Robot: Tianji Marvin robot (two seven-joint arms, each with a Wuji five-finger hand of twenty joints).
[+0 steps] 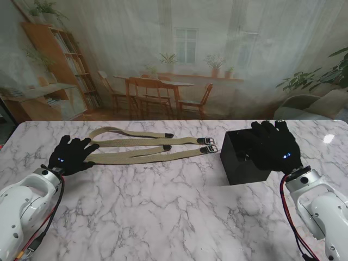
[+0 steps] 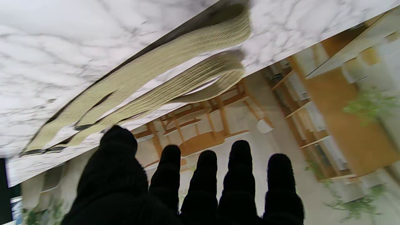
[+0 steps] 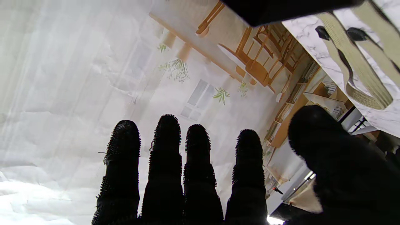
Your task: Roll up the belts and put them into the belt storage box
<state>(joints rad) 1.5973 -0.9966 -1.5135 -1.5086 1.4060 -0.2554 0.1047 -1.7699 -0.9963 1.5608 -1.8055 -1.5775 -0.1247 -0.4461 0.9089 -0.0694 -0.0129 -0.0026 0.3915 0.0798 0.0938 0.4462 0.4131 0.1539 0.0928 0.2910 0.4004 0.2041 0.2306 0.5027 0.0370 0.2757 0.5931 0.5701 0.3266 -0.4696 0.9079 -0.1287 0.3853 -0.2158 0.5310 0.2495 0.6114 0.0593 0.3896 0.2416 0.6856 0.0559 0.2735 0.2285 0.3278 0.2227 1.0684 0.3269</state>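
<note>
Two tan woven belts [image 1: 142,149] lie stretched across the far middle of the marble table, metal buckles [image 1: 207,144] at their right ends beside the black storage box [image 1: 243,155]. The belts also show in the left wrist view [image 2: 175,72] and right wrist view [image 3: 356,72]. My left hand [image 1: 70,154], in a black glove, hovers open with fingers spread at the belts' left ends, holding nothing. Over the box's right side my right hand [image 1: 274,145] stands open, its fingers [image 3: 167,168] straight and apart. The box's inside is hidden.
The marble table [image 1: 163,212] runs wide and bare nearer to me. A printed backdrop of a dining room stands behind the table's far edge. Red and black cables hang along both forearms.
</note>
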